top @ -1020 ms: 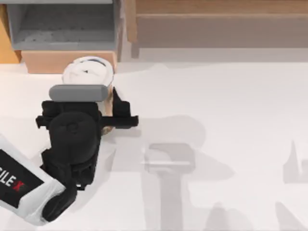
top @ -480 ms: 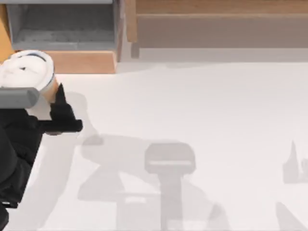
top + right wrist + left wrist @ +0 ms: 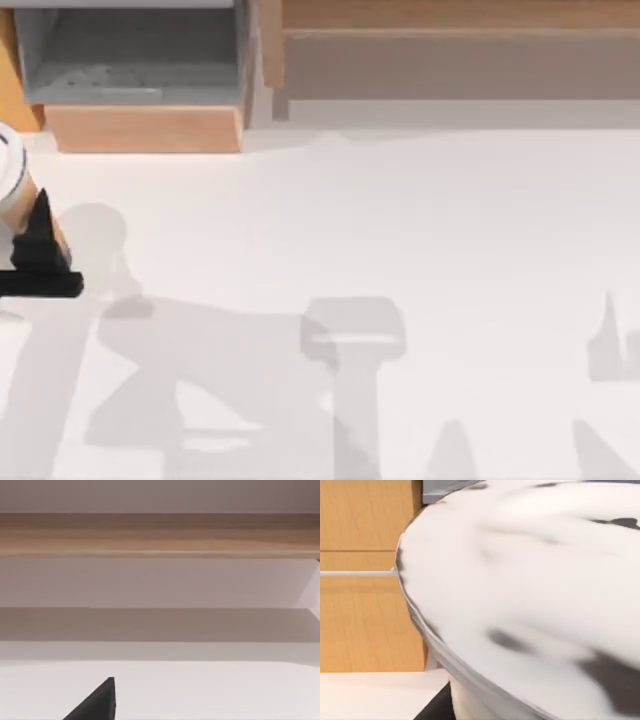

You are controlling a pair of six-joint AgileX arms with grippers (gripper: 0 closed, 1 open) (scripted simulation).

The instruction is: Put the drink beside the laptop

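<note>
So the drink (image 3: 8, 172) is way over at the far left edge of the table (image 3: 400, 220) from above, mostly cut off, you just get a sliver of its white lid and a bit of brownish side. One black finger (image 3: 40, 235) of the left gripper (image 3: 25, 250) sits right against that brown side, with a flat black bar running off the edge below it. Looks like the claw is pinching the cup, though the other finger is out of sight. From the left wrist, the lid (image 3: 530, 590) is huge and close, white with dark smudgy marks, and there's a wooden cabinet (image 3: 365, 580) behind it. Up at the back left there's a grey box (image 3: 130, 55) with wood trim, and a long wooden shelf (image 3: 450, 50) along the back. The right wrist view just catches one dark fingertip (image 3: 97, 702) over the white tabletop, can't tell if that claw is spread or closed.
</note>
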